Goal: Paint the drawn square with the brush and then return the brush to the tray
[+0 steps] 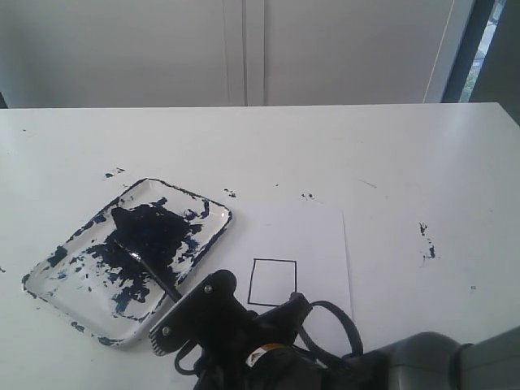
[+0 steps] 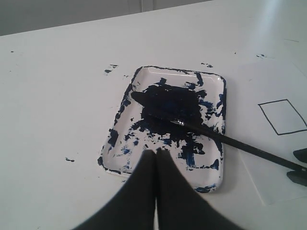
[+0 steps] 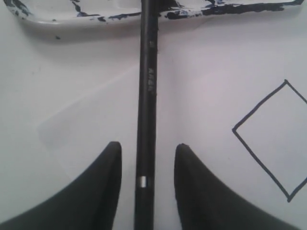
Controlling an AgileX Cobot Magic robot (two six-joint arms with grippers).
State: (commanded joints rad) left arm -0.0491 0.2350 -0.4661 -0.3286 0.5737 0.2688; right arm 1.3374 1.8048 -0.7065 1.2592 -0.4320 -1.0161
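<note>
With its bristles resting in the tray [image 2: 148,79] and its handle reaching out over the tray's rim, the brush [image 3: 146,72] lies between the parted jaws of the right gripper [image 3: 148,145], which stand clear of it just outside the tray.

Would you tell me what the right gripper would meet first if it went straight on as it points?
Likely the paper on the table, short of the tray: the open right gripper straddles the brush handle, which runs ahead to it. Its height is unclear.
</note>
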